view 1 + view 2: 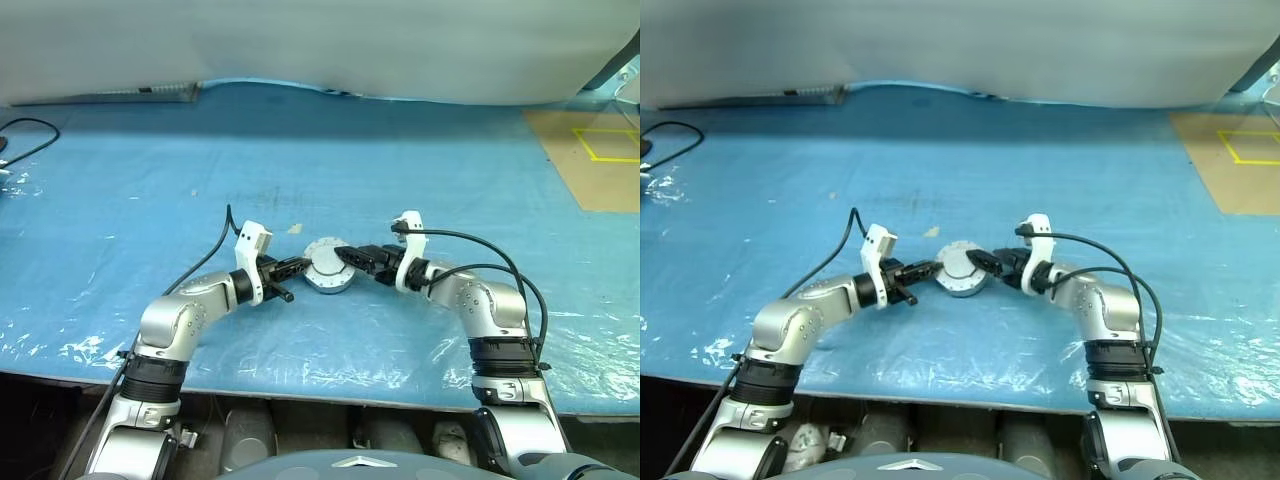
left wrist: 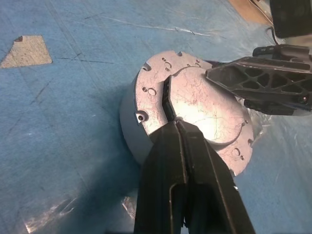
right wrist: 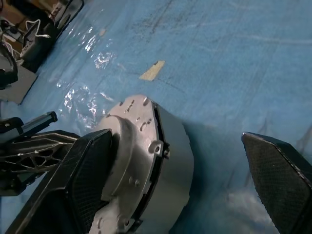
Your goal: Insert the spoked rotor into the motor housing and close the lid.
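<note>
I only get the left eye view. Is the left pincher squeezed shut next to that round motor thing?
Observer: Yes. The left wrist view shows the left gripper shut, with its tips on the silver top plate of the motor housing.
Operator: What about the other pincher?
Observer: The right gripper is open. One finger lies against the top plate, and the other is apart from it over the blue mat.
Operator: Any gap under the plate?
Observer: A thin dark seam runs around it.
</note>
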You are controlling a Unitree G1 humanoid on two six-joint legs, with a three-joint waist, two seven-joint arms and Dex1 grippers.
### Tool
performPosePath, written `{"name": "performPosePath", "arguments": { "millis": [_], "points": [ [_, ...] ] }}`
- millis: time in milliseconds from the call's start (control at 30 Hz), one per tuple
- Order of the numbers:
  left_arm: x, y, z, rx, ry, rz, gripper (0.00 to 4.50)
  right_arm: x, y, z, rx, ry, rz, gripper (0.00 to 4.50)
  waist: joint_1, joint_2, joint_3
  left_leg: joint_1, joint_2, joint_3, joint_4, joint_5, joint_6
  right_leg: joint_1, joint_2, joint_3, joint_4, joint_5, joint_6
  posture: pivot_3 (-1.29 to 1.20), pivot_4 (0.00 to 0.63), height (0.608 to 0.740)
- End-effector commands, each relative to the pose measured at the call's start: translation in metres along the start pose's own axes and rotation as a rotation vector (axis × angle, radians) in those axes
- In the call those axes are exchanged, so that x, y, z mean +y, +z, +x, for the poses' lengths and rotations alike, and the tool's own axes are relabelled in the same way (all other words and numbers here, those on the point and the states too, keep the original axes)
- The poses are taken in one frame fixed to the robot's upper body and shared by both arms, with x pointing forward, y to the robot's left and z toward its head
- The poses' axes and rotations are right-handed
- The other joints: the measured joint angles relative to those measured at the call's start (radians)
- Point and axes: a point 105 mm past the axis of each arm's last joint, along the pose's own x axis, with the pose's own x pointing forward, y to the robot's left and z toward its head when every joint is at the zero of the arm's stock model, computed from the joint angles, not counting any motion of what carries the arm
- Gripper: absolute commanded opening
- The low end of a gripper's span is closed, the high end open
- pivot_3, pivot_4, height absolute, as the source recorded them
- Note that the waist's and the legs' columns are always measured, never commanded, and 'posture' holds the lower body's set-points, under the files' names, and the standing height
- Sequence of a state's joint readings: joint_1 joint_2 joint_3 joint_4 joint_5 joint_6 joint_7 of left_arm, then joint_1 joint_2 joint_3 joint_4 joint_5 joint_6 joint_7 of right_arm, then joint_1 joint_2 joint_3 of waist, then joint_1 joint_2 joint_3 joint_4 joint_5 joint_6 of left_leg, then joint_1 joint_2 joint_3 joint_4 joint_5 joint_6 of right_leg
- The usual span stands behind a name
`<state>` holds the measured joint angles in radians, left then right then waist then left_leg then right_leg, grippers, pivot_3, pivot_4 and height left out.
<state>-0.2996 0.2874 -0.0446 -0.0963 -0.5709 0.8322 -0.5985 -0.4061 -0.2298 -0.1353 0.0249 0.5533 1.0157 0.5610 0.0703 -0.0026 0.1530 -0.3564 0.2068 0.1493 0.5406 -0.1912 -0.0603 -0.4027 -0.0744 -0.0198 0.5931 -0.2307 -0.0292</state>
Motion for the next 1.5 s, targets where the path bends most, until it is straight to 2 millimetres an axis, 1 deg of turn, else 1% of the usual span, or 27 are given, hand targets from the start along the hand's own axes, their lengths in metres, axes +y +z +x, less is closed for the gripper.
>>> {"name": "performPosePath", "arguments": {
  "millis": [33, 133, 233, 267, 300, 367, 467, 600, 700, 833, 933, 1033, 1133, 1167, 1267, 1367, 1500],
  "points": [
    [-0.002, -0.02, 0.003, 0.069, -0.005, -0.025, 0.0, 0.009, -0.002, -0.004, -0.007, 0.06, 0.102, 4.49, 0.0, 0.0, 0.0, 0.0, 0.0, 0.0, 0.0, 0.0, 0.0, 0.0, 0.0, 0.0, 0.0, 0.0, 0.0, 0.0, 0.15, 0.74],
    [-0.002, -0.02, 0.002, 0.069, -0.005, -0.025, 0.0, 0.018, -0.01, -0.007, 0.019, 0.135, 0.204, 4.49, 0.001, 0.0, 0.0, 0.0, 0.0, 0.0, 0.0, 0.0, 0.0, 0.001, 0.0, 0.0, 0.0, 0.0, 0.0, 0.0, 0.15, 0.74],
    [-0.002, -0.02, 0.002, 0.069, -0.005, -0.025, 0.0, 0.024, -0.013, -0.009, 0.03, 0.183, 0.272, 4.49, 0.001, 0.0, 0.0, 0.0, 0.0, 0.0, 0.0, 0.0, 0.0, 0.001, 0.0, 0.0, 0.0, 0.0, 0.0, 0.0, 0.15, 0.74],
    [-0.002, -0.02, 0.002, 0.069, -0.005, -0.025, 0.0, 0.025, -0.015, -0.01, 0.038, 0.19, 0.289, 4.09, 0.001, 0.0, 0.0, 0.0, 0.0, 0.0, 0.0, 0.0, 0.0, 0.001, 0.0, 0.0, 0.0, 0.0, 0.0, 0.0, 0.15, 0.74],
    [-0.002, -0.021, 0.002, 0.069, -0.005, -0.025, 0.0, 0.026, -0.017, -0.01, 0.046, 0.195, 0.301, 3.88, 0.001, 0.0, 0.0, 0.0, 0.0, 0.0, 0.0, 0.0, 0.0, 0.001, 0.0, 0.0, 0.0, 0.0, 0.0, 0.0, 0.15, 0.74],
    [-0.002, -0.021, 0.002, 0.07, -0.005, -0.025, 0.0, 0.027, -0.019, -0.011, 0.055, 0.208, 0.332, 3.26, 0.001, 0.0, 0.0, 0.0, 0.0, 0.0, 0.0, 0.0, 0.0, 0.001, 0.0, 0.0, 0.0, 0.0, 0.0, 0.0, 0.15, 0.74],
    [-0.002, -0.022, 0.002, 0.071, -0.004, -0.026, 0.0, 0.028, -0.024, -0.01, 0.071, 0.221, 0.378, 2.18, 0.001, 0.001, 0.0, 0.001, 0.0, 0.0, 0.0, 0.0, 0.0, 0.001, 0.0, -0.001, 0.0, 0.0, 0.0, 0.0, 0.15, 0.74],
    [-0.002, -0.023, 0.002, 0.071, -0.003, -0.03, 0.0, 0.027, -0.028, -0.01, 0.084, 0.212, 0.39, 1.16, 0.001, 0.002, -0.001, 0.003, 0.0, 0.0, 0.0, 0.0, 0.0, 0.003, 0.0, 0.0, 0.0, 0.0, 0.0, 0.0, 0.15, 0.74],
    [-0.002, -0.024, 0.001, 0.07, -0.002, -0.031, 0.0, 0.026, -0.03, -0.01, 0.087, 0.209, 0.397, 1.15, 0.001, 0.002, -0.001, 0.006, 0.0, 0.0, 0.0, 0.0, 0.0, 0.006, 0.0, -0.001, 0.0, 0.0, 0.0, 0.0, 0.15, 0.74],
    [0.0, -0.02, 0.001, 0.052, 0.004, -0.03, 0.0, 0.025, -0.035, -0.011, 0.104, 0.201, 0.399, 1.15, 0.001, 0.003, -0.002, 0.006, 0.0, 0.0, 0.0, 0.0, 0.0, 0.006, 0.0, -0.001, 0.0, 0.0, 0.0, 0.0, 0.15, 0.74],
    [0.005, -0.013, 0.0, 0.015, 0.023, -0.044, 0.0, 0.024, -0.037, -0.011, 0.106, 0.194, 0.406, 1.15, 0.001, 0.003, -0.002, 0.006, 0.0, 0.0, 0.0, 0.0, 0.0, 0.006, 0.0, -0.001, -0.001, 0.0, 0.0, 0.0, 0.15, 0.74],
    [0.009, 0.001, -0.003, -0.055, 0.026, -0.097, 0.0, 0.023, -0.035, -0.012, 0.078, 0.198, 0.434, 1.15, 0.001, 0.003, -0.002, 0.006, 0.0, 0.0, 0.0, 0.0, 0.0, 0.006, 0.0, -0.001, -0.001, 0.0, 0.0, 0.0, 0.15, 0.74],
    [0.014, 0.014, -0.008, -0.134, 0.026, -0.164, 0.62, 0.024, -0.024, -0.013, 0.019, 0.214, 0.468, 1.15, 0.0, 0.003, -0.002, 0.006, 0.0, 0.0, 0.0, 0.0, 0.0, 0.006, 0.0, -0.001, -0.001, 0.0, 0.0, 0.0, 0.15, 0.74],
    [0.016, 0.017, -0.01, -0.157, 0.028, -0.191, 0.9, 0.024, -0.019, -0.013, -0.004, 0.22, 0.481, 1.15, -0.001, 0.003, -0.002, 0.005, 0.0, 0.0, 0.0, 0.0, 0.0, 0.005, 0.0, -0.001, -0.001, 0.0, 0.0, 0.0, 0.15, 0.74],
    [0.021, 0.023, -0.016, -0.222, 0.03, -0.274, 1.99, 0.023, -0.004, -0.013, -0.073, 0.239, 0.525, 1.15, -0.003, 0.003, -0.001, 0.002, 0.0, 0.0, 0.0, 0.0, 0.0, 0.001, 0.0, -0.001, -0.001, 0.0, -0.001, 0.0, 0.15, 0.74],
    [0.026, 0.027, -0.022, -0.291, 0.024, -0.366, 3.05, 0.025, 0.009, -0.011, -0.119, 0.256, 0.55, 1.15, -0.001, 0.003, -0.001, -0.005, 0.0, 0.0, 0.0, 0.0, 0.0, -0.005, 0.0, -0.002, -0.001, 0.001, 0.0, 0.0, 0.15, 0.74],
    [0.029, 0.03, -0.028, -0.399, -0.013, -0.532, 4.45, 0.033, 0.029, -0.006, -0.174, 0.289, 0.547, 1.15, 0.0, 0.003, -0.001, -0.01, 0.0, -0.001, 0.0, 0.0, 0.0, -0.007, 0.0, -0.003, -0.001, 0.003, 0.003, 0.0, 0.15, 0.74]
  ]
}}
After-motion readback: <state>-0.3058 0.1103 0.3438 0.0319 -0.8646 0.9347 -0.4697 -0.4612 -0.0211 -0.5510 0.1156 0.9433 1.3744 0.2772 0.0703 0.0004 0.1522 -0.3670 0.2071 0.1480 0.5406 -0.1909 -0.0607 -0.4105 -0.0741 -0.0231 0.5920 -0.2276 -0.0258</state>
